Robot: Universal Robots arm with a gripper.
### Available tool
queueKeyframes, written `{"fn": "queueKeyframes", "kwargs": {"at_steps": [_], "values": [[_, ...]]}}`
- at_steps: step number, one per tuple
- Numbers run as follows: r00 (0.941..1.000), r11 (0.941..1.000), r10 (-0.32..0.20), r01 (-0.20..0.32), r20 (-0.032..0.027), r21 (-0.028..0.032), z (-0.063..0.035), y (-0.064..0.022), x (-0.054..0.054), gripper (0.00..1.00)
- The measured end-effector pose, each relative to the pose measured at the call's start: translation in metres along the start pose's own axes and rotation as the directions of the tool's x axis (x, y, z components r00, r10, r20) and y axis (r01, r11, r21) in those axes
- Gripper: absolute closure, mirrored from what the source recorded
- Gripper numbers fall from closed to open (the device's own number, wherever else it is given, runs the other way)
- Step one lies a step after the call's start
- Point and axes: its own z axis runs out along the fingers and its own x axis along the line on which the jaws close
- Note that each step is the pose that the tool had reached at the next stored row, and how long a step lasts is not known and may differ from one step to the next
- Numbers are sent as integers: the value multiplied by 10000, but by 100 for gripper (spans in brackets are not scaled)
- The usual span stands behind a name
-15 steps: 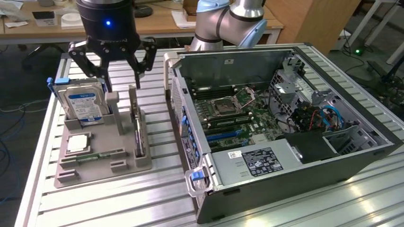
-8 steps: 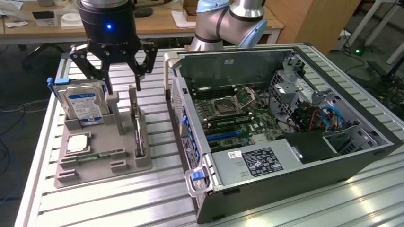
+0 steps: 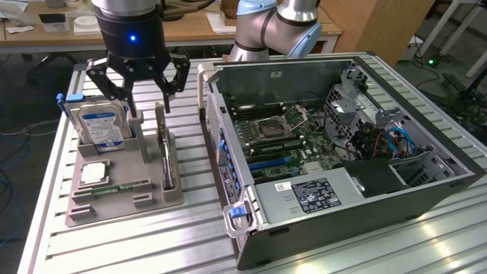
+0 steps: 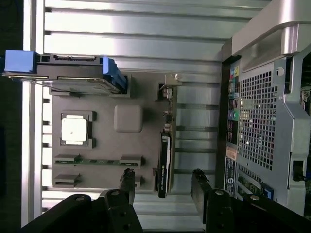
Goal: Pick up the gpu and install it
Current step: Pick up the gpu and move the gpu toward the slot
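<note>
The black two-fingered end effector hangs empty with its fingers spread wide. It is poised just above the thin black gpu card, which stands on edge in a slot of the grey plastic holder. As I judge it, the pickup is not yet made and installation is untouched. The arm points straight down over the slatted aluminium counter, beside the open black computer case.
</note>
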Motion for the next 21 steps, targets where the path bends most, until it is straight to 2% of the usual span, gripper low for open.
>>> {"fn": "queueKeyframes", "kwargs": {"at_steps": [14, 21], "values": [[10000, 10000, 2, -2, -31, -1, 102, -5, -55, 41], [10000, 10000, 6, -6, -31, 8, 192, -13, -55, 41]]}}
